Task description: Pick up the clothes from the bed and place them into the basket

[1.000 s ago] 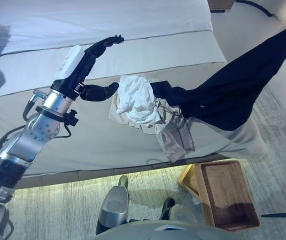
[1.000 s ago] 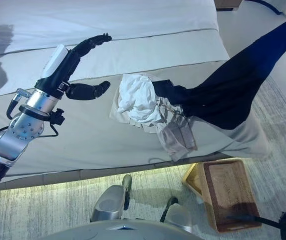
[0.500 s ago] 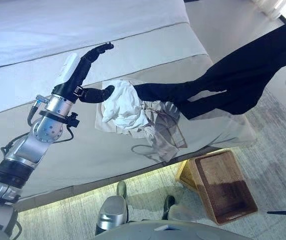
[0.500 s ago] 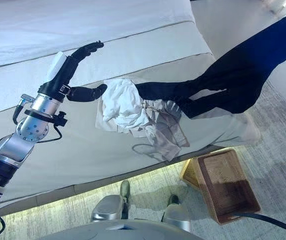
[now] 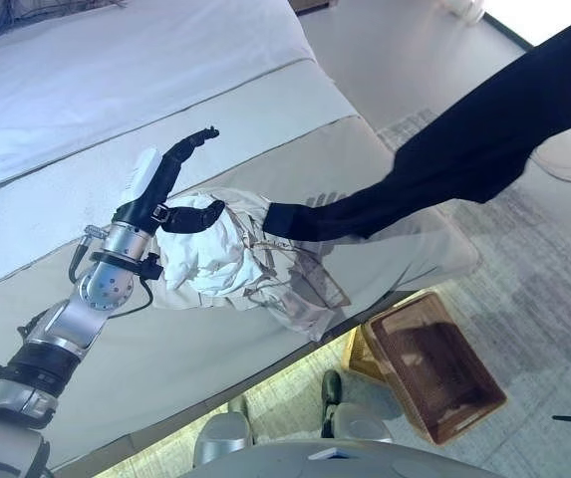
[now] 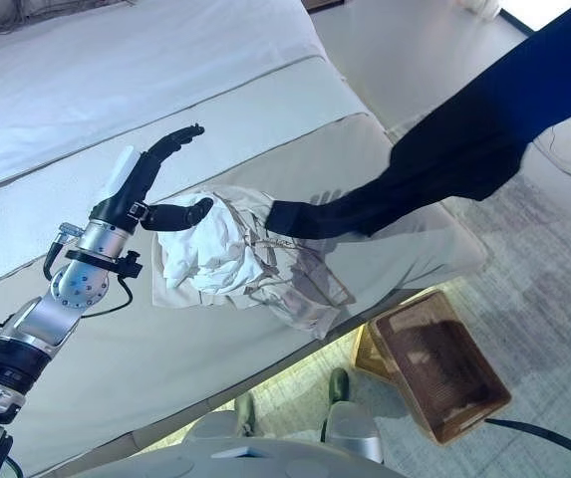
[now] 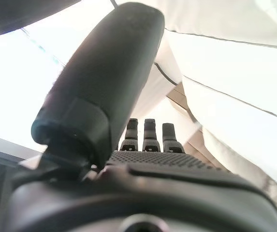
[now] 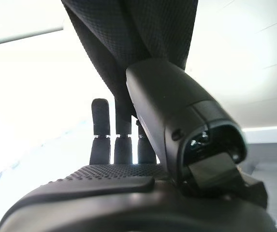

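A heap of white clothes lies on the bed near its front edge, with a thin grey piece hanging over the edge. My left hand is open at the heap's left side, fingers straight and raised, thumb held above the white cloth. It also shows in the left wrist view. A long dark garment stretches from the heap up to the upper right. In the right wrist view my right hand pinches this dark cloth between thumb and fingers.
A brown wicker basket stands on the grey carpet below the bed's front right corner. The bed's right edge drops to the carpet beyond.
The camera has shifted. The dark garment has been lifted higher and pulled out to the right. My left hand has closed in on the white heap, its thumb now above the cloth.
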